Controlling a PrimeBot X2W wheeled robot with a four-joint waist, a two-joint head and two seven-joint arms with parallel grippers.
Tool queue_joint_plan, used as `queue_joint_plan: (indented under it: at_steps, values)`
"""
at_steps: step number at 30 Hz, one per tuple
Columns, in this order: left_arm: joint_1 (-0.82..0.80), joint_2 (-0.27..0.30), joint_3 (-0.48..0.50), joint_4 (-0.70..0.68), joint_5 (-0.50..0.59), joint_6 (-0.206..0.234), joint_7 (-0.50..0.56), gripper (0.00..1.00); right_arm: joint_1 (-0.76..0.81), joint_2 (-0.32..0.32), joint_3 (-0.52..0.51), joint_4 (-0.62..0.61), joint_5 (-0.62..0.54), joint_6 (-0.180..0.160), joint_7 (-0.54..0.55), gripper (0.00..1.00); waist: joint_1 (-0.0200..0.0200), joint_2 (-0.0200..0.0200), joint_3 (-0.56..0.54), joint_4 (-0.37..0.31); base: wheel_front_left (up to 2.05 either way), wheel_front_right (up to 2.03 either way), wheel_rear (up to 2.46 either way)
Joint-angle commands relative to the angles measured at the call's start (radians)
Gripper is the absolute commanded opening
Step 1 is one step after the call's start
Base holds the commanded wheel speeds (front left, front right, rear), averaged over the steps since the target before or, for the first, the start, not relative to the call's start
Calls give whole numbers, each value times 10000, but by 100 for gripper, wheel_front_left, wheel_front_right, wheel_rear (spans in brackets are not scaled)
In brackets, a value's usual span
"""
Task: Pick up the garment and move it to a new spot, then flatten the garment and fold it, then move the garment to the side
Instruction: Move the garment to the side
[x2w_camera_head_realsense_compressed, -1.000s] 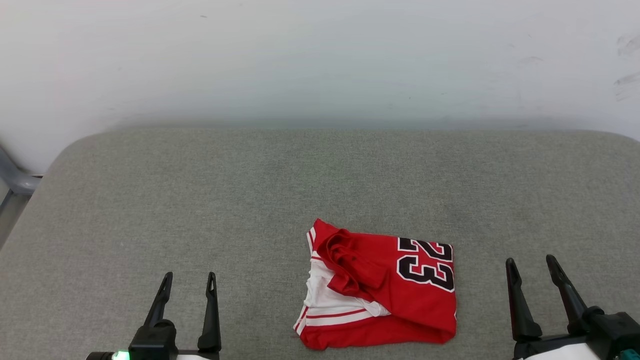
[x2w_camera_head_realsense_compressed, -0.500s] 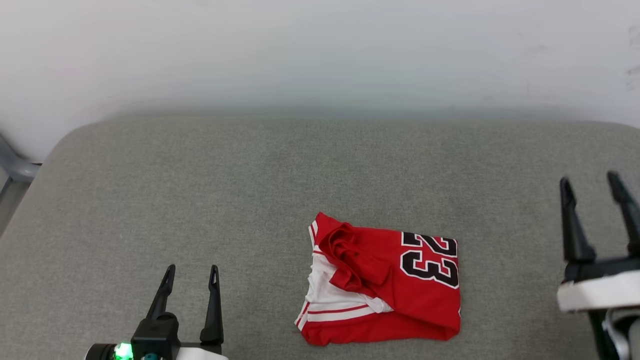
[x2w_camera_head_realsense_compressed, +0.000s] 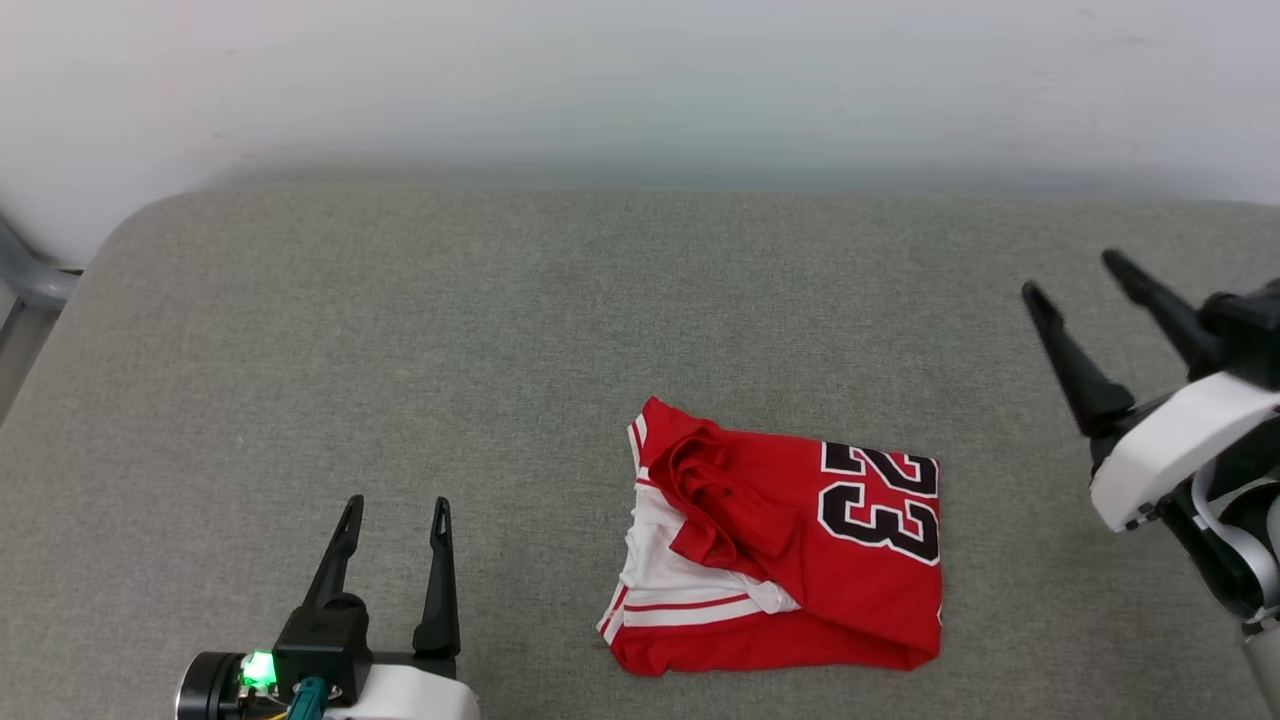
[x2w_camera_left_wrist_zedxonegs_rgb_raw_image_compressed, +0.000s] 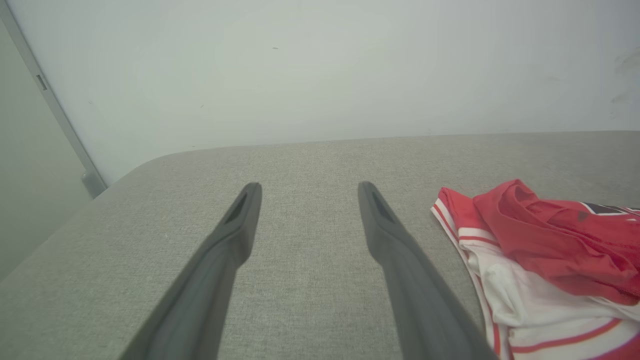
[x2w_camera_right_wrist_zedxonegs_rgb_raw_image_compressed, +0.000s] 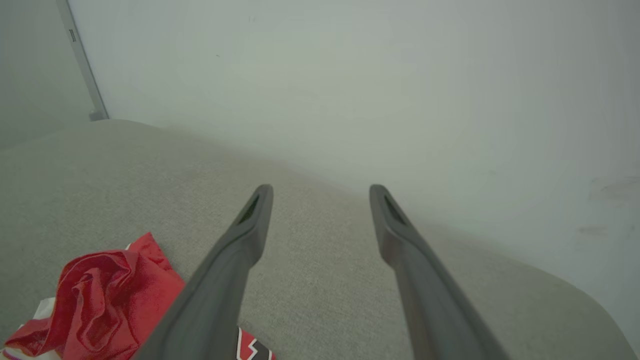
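Nearest, at the lower left of the head view, the left gripper is held low over the grey padded surface. Its jaws are spread wide and nothing is held between them.

Just beyond it and to its right, the garment is laid on the surface toward the near edge, a little right of the middle. It is touched by neither gripper. It is gathered into a compact, roughly squared bundle, with the number 23 turned sideways on top. A loose red fold is rumpled over white sleeve cloth.

A bundle like this could be a heap waiting to be spread or a rough fold already set down. Which one it is cannot be settled here.

Farther off at the right, the right gripper is raised and tilted, its jaws also wide and empty. The pale wall stands behind.

Trouble is most likely to come from the layering. If only the top layer were pinched, the bundle could be pulled open or dragged askew. The loose fold could be snagged by a passing finger. Thin jersey cloth could also slip out of a shallow grip.
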Motion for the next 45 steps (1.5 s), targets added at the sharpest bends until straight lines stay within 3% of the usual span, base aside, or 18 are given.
queue_joint_plan:
  at_steps: [1,7,14,27,35,36,37,38,45]
  values:
    - [-133,-1,-9,0,0,4,-22,100,-185,-174,205,85,243,-12,327,100,0,-1,82,55,0,0,0]
    - [-314,-26,-97,29,-26,38,-22,100,-334,-791,1348,630,1801,-12,2686,100,0,-1,315,192,0,0,0]
    - [-534,-53,-232,27,-55,48,-22,100,-94,-888,1812,1282,3388,-11,4414,100,0,-1,672,402,0,0,0]
    - [-996,-78,-390,123,-48,2,-22,100,544,-259,3038,2477,4285,-9,5037,100,0,-1,1285,790,0,0,0]
    - [-1124,-86,-404,158,-76,16,-22,100,523,22,3626,2885,4383,-9,4601,100,0,-1,1404,869,0,0,0]
    - [-1126,-88,-397,164,-87,26,-22,100,424,-9,3627,2858,4331,-8,4371,95,0,-1,1416,871,0,0,0]
    - [-1127,-89,-407,173,-95,33,-22,100,310,-43,3613,2860,4260,-9,4154,7,0,-1,1419,874,0,0,0]
    - [-1128,-91,-406,180,-103,41,-22,100,218,-80,3628,2854,4205,-8,3989,0,0,-1,1415,870,0,0,0]
    - [-996,-98,-352,238,-151,84,-22,100,-430,-559,3962,2468,3872,-11,2989,0,0,-1,1197,717,0,0,0]
